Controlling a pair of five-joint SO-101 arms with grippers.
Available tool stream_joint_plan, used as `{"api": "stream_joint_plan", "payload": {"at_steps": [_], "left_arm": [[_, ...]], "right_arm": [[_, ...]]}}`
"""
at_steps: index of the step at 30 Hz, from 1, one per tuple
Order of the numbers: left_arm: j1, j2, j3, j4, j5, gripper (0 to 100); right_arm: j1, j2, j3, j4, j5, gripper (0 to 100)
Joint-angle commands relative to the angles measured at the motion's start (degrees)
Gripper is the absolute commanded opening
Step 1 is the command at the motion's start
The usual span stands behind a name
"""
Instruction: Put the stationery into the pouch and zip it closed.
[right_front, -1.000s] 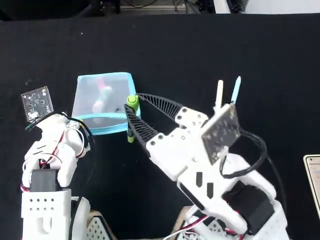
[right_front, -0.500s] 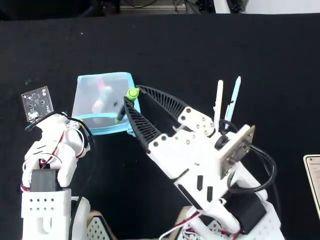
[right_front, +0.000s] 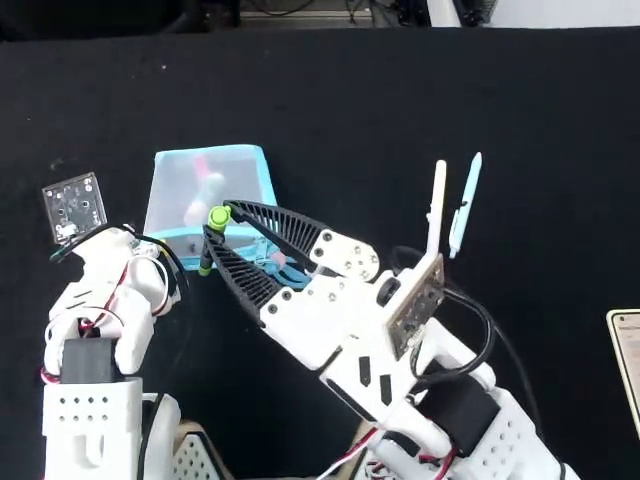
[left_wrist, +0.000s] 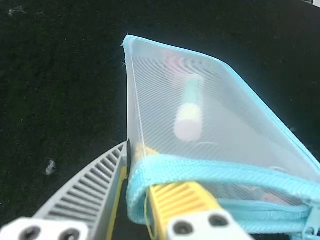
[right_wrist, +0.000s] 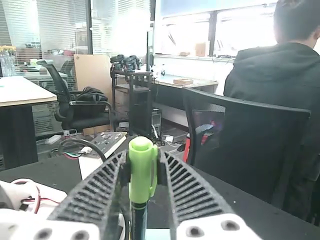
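The translucent mesh pouch with blue zip edging lies on the black worktop. It looks floppy, so my left fingers pinch its stiffer zip-edge corner. My right fingers clamp the light, slick green pen by its cap at the mouth.

Left gripper clamped shut, right gripper closed, its arm angled leftward
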Motion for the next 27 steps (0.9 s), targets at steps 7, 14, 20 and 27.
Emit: {"api": "stream_joint_plan", "payload": {"at_steps": [7, 14, 20, 27], "left_arm": [[-0.4, -0.7, -0.6, -1.1, 0.2, 3], [-0.4, -0.7, -0.6, -1.1, 0.2, 3], [-0.4, -0.7, -0.6, -1.1, 0.2, 3], [-0.4, -0.7, -0.6, -1.1, 0.2, 3]], "right_arm": [[-0.6, 0.0, 0.5, -1.6, 0.1, 1.1], [6.1, 0.0, 12.7, -17.8, 0.1, 1.1], [6.7, 0.0, 19.8, -27.6, 1.7, 1.1], [6.3, -0.7, 26.8, -27.4, 15.2, 1.1]]}}
